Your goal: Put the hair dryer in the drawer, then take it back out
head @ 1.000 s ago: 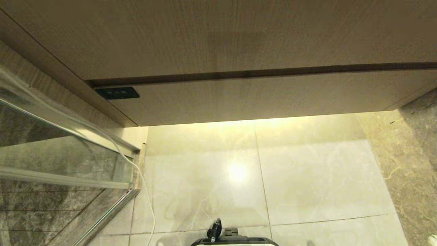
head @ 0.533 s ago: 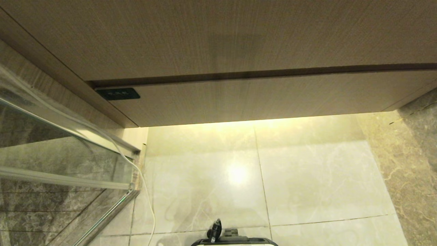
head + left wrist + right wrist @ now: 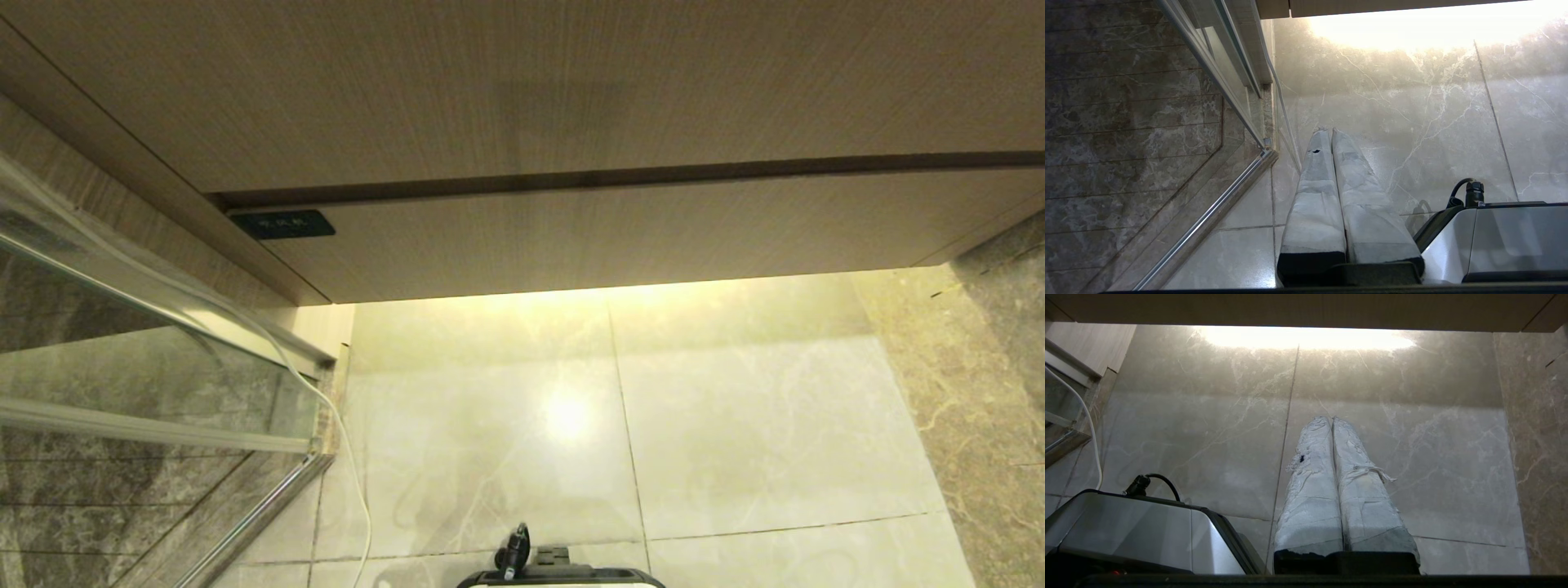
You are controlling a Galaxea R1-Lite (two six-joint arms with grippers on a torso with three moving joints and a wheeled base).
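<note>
Across the upper half of the head view runs the drawer (image 3: 620, 233) — a flat light-wood front, pushed in flush, with a small dark label plate (image 3: 282, 223) at its left end. Above it, filling the top of the frame, sits a taller plain wood panel (image 3: 522, 82), a dark gap line between the two. The hair dryer shows in none of the views, so its place cannot be told.

Below the drawer a pale marble floor (image 3: 735, 425) catches a bright glare. At the left of the frame stands a glass shower screen (image 3: 122, 359) in a metal frame, and a thin white cable (image 3: 351, 482) trails down beside it. At the bottom centre the top of the robot's base (image 3: 563, 576) just shows.

Neither arm reaches into the head view. In its own wrist view the left gripper (image 3: 1329, 131) hangs over the floor beside the base, its two wrapped fingers pressed together and empty. The right gripper (image 3: 1332, 418) hangs likewise — fingers closed against each other, nothing between them.
</note>
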